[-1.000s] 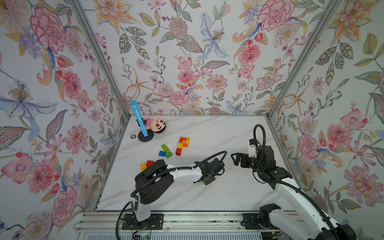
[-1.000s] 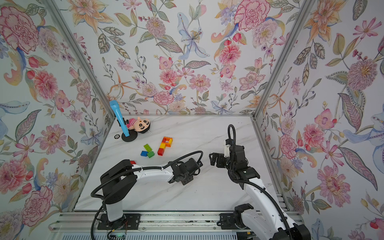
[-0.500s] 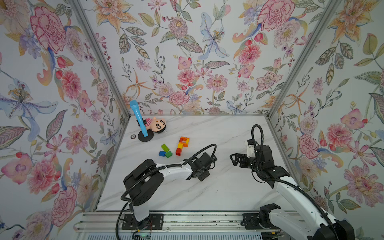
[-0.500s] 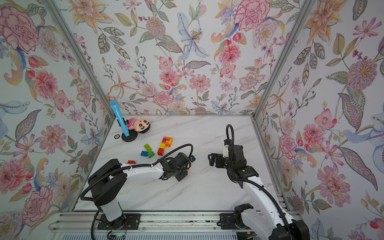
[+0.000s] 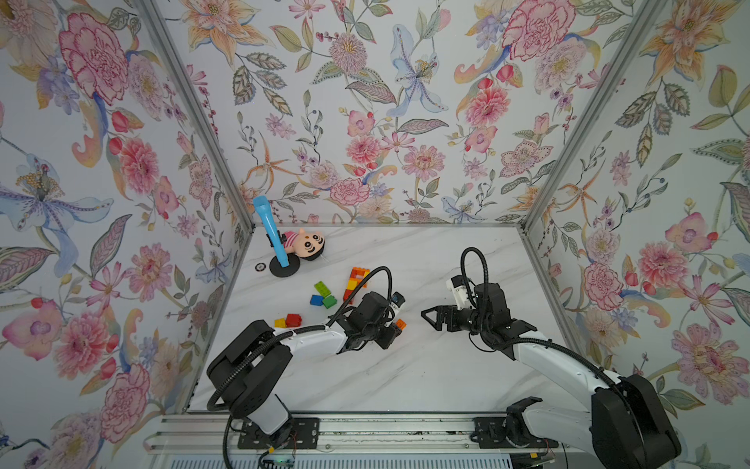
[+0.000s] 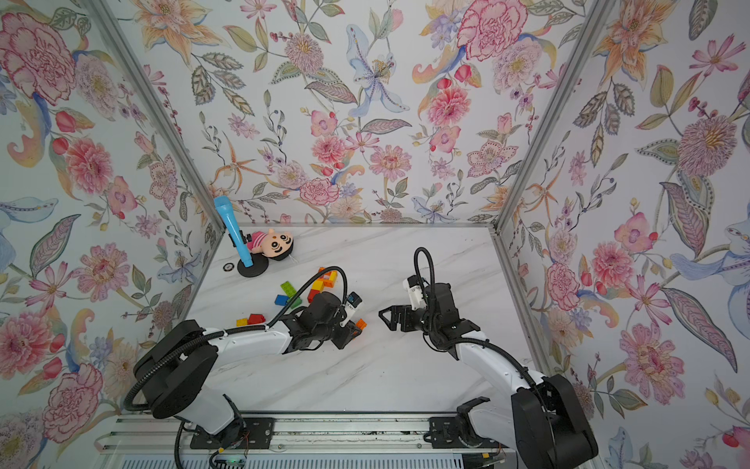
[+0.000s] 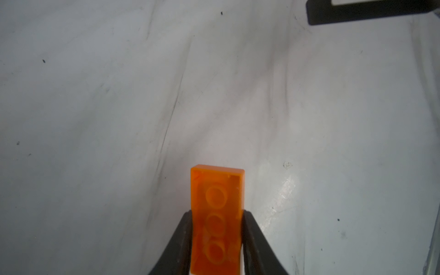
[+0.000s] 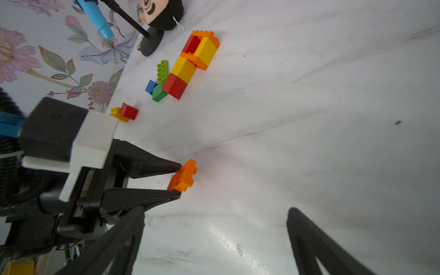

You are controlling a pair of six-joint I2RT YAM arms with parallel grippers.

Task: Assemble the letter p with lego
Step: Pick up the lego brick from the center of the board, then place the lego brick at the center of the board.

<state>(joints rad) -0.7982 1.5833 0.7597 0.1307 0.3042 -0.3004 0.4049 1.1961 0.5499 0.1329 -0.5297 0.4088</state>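
Note:
A flat orange lego brick (image 7: 217,209) is clamped between my left gripper's (image 7: 217,214) fingers, hollow underside facing the wrist camera. In both top views this brick (image 5: 400,324) (image 6: 360,323) hangs low over the marble near the table's middle. My right gripper (image 5: 429,320) (image 8: 215,210) stands open a short way to its right, pointing at the held brick (image 8: 183,176). A joined red, yellow and orange lego piece (image 5: 355,282) (image 8: 192,59) lies farther back. Loose green (image 5: 322,288), blue (image 5: 316,300), red (image 5: 293,320) and yellow (image 5: 280,323) bricks lie to its left.
A plush doll (image 5: 306,245) and a blue microphone (image 5: 270,227) on a black stand (image 5: 284,266) sit at the back left corner. A small ring (image 5: 260,266) lies beside the stand. Floral walls close in the table on three sides.
My left arm has drawn back to the left with the orange brick in its grip. My right gripper has moved left toward that brick, still open.

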